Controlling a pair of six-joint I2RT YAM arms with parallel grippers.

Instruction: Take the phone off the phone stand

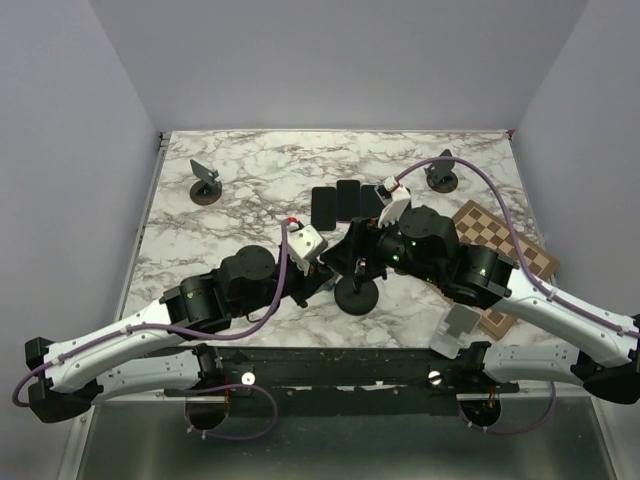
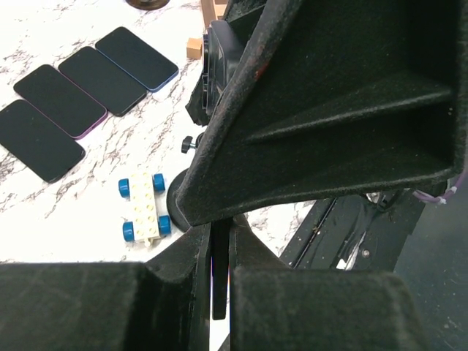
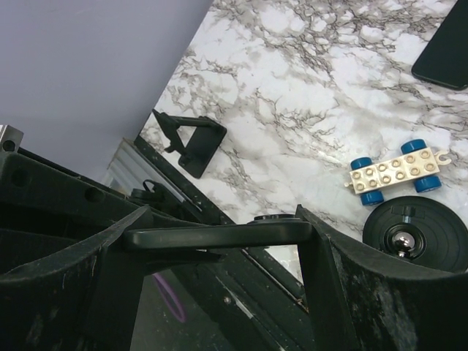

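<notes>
A black phone (image 3: 219,235) spans edge-on between the two fingers of my right gripper (image 3: 223,219), which is opening. The phone stand's round black base (image 3: 417,234) rests on the marble just below and to the right of it. In the top view that base (image 1: 355,295) sits at the table's near centre, where both arms meet. My left gripper (image 2: 219,252) is shut on the same phone. In the top view my left gripper (image 1: 335,278) reaches in from the left, beside my right gripper (image 1: 368,250).
Several dark phones (image 2: 80,95) lie flat in a row on the marble. A white toy car with blue wheels (image 2: 144,208) stands near the base. Two other stands (image 1: 205,182) (image 1: 440,175) stand at the back. A chessboard (image 1: 505,250) lies at the right.
</notes>
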